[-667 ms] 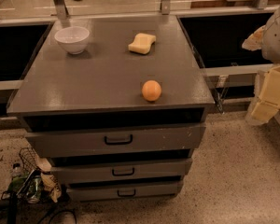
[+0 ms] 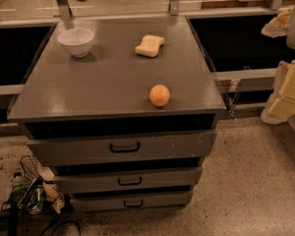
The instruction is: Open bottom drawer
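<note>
1. Locating the bottom drawer (image 2: 132,200) at 6 o'clock in the frame: lowest and slimmest of three grey fronts, just above the floor, with a small black loop handle (image 2: 133,203) mid-panel.
2. Judging it shut or very nearly: front tucked back under the one above, no drawer floor showing, only a thin dark gap along its top edge.
3. Marking the handle as untouched, with nothing on it or beside it.
4. Going up: middle drawer (image 2: 128,180) at 12 o'clock from the target, then the tallest top drawer (image 2: 122,147). Both look pushed in as well.
5. Listing the cabinet top (image 2: 103,87): orange (image 2: 160,95) near the front edge, sponge (image 2: 149,45) at 12 o'clock from it, white bowl (image 2: 75,42) at 10 o'clock.
6. Noting a wire basket (image 2: 32,173) with clutter on the floor at 8 o'clock.
7. Placing the gripper (image 2: 278,27) at 2 o'clock on the frame edge, taken to be the pale shape there, well apart from all drawers. Spread or pressed together: spread wide.
8. Scoring progress as nothing done yet. Left to do: bring the gripper down to 6 o'clock, catch the loop handle, pull the drawer out.
</note>
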`<state>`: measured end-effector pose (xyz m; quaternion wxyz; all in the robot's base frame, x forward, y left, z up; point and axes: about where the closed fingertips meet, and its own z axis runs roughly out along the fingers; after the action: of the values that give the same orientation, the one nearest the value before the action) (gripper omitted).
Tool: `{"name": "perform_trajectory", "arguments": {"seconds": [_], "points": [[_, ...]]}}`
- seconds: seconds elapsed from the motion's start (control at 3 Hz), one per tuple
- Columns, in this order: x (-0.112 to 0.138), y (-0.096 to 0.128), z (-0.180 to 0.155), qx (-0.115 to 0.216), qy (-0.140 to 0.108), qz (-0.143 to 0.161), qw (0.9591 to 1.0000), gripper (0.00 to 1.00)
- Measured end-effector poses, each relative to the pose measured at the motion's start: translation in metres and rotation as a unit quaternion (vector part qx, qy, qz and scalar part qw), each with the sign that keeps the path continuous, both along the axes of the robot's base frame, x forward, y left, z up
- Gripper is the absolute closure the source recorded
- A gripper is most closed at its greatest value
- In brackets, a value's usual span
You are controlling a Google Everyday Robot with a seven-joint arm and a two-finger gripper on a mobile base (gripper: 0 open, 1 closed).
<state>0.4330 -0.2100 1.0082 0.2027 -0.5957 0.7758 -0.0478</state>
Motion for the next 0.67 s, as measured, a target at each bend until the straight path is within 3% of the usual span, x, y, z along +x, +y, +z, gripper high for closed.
{"name": "perform_trajectory", "arguments": {"seconds": [0.67], "points": [[0.0052, -0.0021, -0.0056, 0.015, 0.001, -0.001, 0.9999, 0.0]]}}
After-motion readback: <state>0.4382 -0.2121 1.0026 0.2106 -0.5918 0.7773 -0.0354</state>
